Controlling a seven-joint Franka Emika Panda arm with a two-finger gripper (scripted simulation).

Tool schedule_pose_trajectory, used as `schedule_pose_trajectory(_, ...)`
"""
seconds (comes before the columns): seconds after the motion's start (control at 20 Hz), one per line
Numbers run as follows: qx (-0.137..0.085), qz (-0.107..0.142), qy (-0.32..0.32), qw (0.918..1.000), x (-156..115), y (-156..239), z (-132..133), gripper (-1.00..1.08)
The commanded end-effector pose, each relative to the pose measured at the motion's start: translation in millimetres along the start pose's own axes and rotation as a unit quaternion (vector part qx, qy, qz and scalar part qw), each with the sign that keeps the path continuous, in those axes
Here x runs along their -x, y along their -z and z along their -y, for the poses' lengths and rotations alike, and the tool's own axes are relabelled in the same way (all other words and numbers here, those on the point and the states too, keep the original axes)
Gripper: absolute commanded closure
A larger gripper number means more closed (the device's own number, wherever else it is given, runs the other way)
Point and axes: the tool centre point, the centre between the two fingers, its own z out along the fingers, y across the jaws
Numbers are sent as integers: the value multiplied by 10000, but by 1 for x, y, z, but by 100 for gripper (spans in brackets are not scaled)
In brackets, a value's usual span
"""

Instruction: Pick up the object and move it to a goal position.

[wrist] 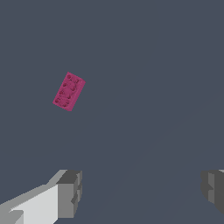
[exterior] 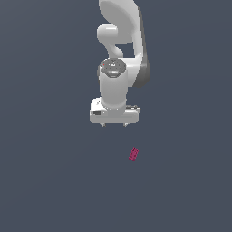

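The object [exterior: 133, 154] is a tiny magenta-pink brick lying flat on the dark grey floor, turned at a slant. In the wrist view the object [wrist: 68, 91] shows small studs on its upper face. My white gripper [exterior: 113, 124] hangs above the floor, up and toward the exterior view's left of the brick, apart from it. The gripper [wrist: 140, 190] stands open, its two grey fingertips [wrist: 70, 192] wide apart with nothing between them.
The white arm [exterior: 120, 50] rises behind the gripper. A plain dark grey floor [exterior: 54, 181] surrounds everything.
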Motion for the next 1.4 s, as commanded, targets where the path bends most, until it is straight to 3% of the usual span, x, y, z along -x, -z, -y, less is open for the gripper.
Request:
schedule_pose_trajectory(0.0,0,0,0,10000,0,0,0,-92)
schedule_pose_trajectory(0.4,18,131,329,9994,2,-6,22,-92)
schedule_pose_trajectory(0.65,19,136,349,9993,3,-6,22,-92)
schedule_pose_trajectory(1.35,-7,84,-423,9991,-25,-26,41,-92)
